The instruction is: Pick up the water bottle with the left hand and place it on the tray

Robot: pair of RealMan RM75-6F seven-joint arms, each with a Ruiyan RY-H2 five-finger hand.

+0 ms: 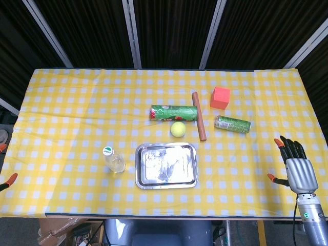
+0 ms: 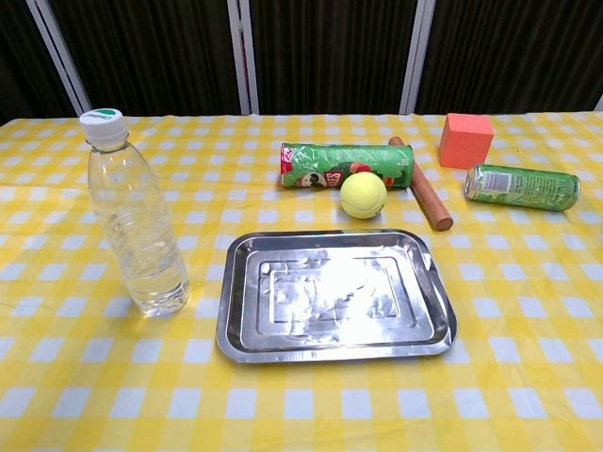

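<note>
A clear water bottle point(image 1: 114, 160) with a white and green cap stands upright on the yellow checked cloth, just left of the tray; the chest view shows the bottle point(image 2: 137, 226) close up. The empty steel tray point(image 1: 191, 174) lies at the front middle, and its rim point(image 2: 433, 282) shows in the chest view too. Of my left hand point(image 1: 6, 177) only orange fingertips show at the far left edge, spread apart, holding nothing and well away from the bottle. At the right edge my right hand point(image 1: 295, 163) hovers with its fingers apart and empty.
Behind the tray lie a green chips can point(image 1: 173, 113), a tennis ball point(image 1: 178, 128), a brown wooden rod point(image 1: 199, 116), a green drinks can point(image 1: 232, 124) on its side and an orange cube point(image 1: 220, 98). The table's front edge runs just below the tray.
</note>
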